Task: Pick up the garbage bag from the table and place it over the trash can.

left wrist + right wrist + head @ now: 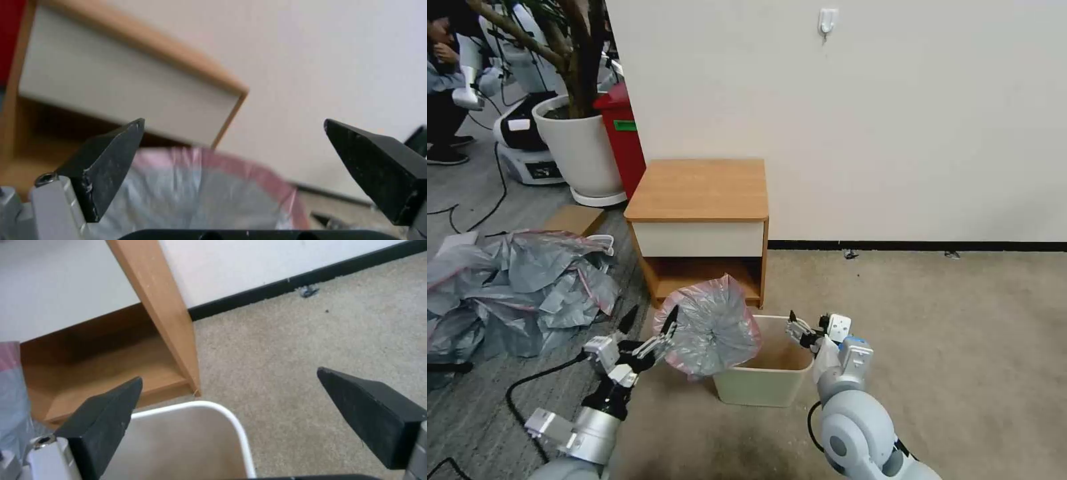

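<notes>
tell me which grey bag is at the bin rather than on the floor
The garbage bag with the pink rim, draped on the trash can's left edge; the heap of bags lies on the floor.

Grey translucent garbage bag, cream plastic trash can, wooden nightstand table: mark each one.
Grey translucent garbage bag (710, 327), head view, crumpled middle.
Cream plastic trash can (758, 388), head view, front wall.
Light-brown wooden nightstand table (700, 188), head view, bare top.

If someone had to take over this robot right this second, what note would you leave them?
Left gripper: open, at the garbage bag's left edge, not gripping it.
Right gripper: open, empty, above the trash can's right rim.
The bag is off the table, draped over the can's left rim, mostly bulging outside.
Done: bag brought to the can.
Left: spread its pink-rimmed mouth around the whole rim.
</notes>
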{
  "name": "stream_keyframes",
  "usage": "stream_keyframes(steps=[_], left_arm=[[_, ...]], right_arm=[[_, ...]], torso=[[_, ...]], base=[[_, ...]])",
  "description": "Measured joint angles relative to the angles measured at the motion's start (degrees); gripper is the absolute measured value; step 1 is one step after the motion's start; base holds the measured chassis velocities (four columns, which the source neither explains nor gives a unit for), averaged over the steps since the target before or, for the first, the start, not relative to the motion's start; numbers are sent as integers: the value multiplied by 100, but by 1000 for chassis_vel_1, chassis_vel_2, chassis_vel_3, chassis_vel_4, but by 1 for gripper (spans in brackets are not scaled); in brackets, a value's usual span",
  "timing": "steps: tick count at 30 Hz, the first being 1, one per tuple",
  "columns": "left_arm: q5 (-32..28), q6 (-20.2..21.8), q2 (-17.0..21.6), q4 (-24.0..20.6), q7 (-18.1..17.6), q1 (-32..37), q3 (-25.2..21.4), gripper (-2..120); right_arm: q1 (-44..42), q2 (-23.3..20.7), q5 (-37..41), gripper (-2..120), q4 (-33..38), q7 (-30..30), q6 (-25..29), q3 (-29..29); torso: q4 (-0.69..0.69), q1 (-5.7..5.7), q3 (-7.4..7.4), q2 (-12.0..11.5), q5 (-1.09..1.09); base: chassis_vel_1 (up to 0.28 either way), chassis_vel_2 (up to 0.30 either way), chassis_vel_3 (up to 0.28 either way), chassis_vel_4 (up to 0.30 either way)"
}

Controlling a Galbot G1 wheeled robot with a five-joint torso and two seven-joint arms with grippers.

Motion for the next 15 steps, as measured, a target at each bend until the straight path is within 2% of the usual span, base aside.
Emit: stream_keyframes(steps=[2,3,5,6,8,9,13,15], left_arm=[[-9,632,54,43,-542,-165,148,100],[-9,632,54,43,-542,-165,148,100],[-254,1298,152,57,-1302,-400,326,100],[-254,1298,152,57,-1302,-400,326,100],[-477,1729,243,108,-1879,-635,460,100],[-477,1729,243,108,-1879,-635,460,100],[-496,2141,352,252,-2284,-886,617,100],[-493,2186,363,274,-2319,-911,639,100]], right_arm=[[-66,-15,4,100,53,-4,32,72],[-66,-15,4,100,53,-4,32,72],[-141,-15,6,100,86,-14,61,147],[-141,-15,6,100,86,-14,61,147],[-226,16,-4,100,99,-23,84,198],[-226,16,-4,100,99,-23,84,198],[-360,61,-72,100,102,-49,141,270],[-370,64,-79,100,101,-50,146,279]], torso=[[0,0,0,0,-1],[0,0,0,0,-1],[0,0,0,0,0],[0,0,0,0,0],[-1,0,0,0,0],[-1,0,0,0,0],[-1,0,0,0,0],[-1,0,0,0,0]], base=[[0,0,0,0],[0,0,0,0],[0,0,0,0],[0,0,0,0],[0,0,0,0],[0,0,0,0],[0,0,0,0],[0,0,0,0]])
